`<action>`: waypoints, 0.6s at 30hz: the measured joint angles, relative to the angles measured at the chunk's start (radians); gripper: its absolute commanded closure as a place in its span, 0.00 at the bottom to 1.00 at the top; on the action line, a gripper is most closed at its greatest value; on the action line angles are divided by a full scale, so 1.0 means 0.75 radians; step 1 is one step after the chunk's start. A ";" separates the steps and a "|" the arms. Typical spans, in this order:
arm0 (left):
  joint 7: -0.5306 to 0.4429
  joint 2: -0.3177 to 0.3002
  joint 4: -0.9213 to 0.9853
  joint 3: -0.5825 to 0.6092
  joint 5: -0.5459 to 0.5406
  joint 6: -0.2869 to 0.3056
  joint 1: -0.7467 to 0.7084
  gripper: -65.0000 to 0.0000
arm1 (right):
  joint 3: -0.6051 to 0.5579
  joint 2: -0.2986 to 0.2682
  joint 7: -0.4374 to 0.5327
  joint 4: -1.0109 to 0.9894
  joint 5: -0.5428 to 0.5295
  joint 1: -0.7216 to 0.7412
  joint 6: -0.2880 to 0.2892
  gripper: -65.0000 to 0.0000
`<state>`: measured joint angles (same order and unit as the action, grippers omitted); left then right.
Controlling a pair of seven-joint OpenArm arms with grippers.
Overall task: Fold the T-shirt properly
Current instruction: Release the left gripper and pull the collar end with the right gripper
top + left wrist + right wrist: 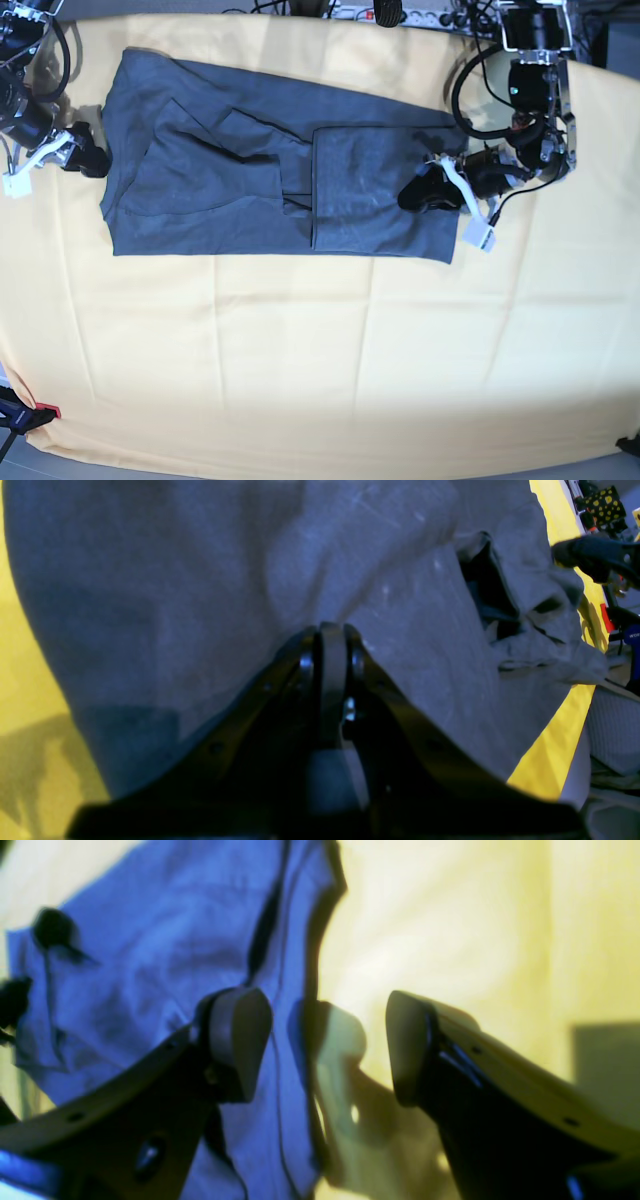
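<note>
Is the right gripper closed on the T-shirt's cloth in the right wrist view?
No: the right gripper stands open beside the edge of the T-shirt, with nothing between its fingers.

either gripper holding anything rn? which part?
Left gripper is shut against the T-shirt at its folded-over end; a pinch of cloth can't be confirmed. Right gripper is open at the opposite edge, holding nothing.
</note>
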<state>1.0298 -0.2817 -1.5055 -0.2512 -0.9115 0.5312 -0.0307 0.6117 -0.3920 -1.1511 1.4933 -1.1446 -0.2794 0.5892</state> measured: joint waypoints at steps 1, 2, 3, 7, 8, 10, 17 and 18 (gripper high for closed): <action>0.003 -0.002 0.000 0.001 -0.001 0.000 0.000 1.00 | 0.000 0.010 0.000 -0.015 -0.020 0.005 0.006 0.37; 0.004 -0.002 0.000 0.001 -0.001 0.000 0.000 1.00 | -0.002 0.016 -0.001 -0.033 -0.047 0.008 0.014 0.37; 0.004 -0.003 0.000 0.001 -0.002 0.000 0.000 1.00 | -0.003 0.023 -0.018 -0.049 -0.087 0.011 0.031 0.37; 0.013 -0.005 0.000 0.000 -0.021 -0.001 0.000 1.00 | -0.010 0.056 -0.196 -0.064 -0.283 0.007 0.098 0.37; 0.013 -0.006 0.000 0.000 -0.022 -0.001 0.000 1.00 | -0.010 0.061 -0.235 -0.064 -0.318 0.006 0.109 0.37; 0.013 -0.009 0.000 0.001 -0.029 -0.001 -0.001 1.00 | -0.010 0.067 -0.277 -0.064 -0.374 0.006 0.119 0.37; 0.019 -0.017 0.000 0.001 -0.032 -0.001 -0.001 1.00 | -0.151 0.065 -0.280 -0.064 -0.407 0.015 0.149 0.37; 0.019 -0.017 0.000 0.001 -0.032 0.000 -0.001 1.00 | -0.189 0.065 -0.271 -0.064 -0.413 0.026 0.149 0.37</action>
<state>1.0439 -0.2947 -1.5055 -0.2508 -0.9356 0.5312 -0.0311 0.4698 -0.3435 -1.3540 1.4452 -1.4544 -0.2596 0.7006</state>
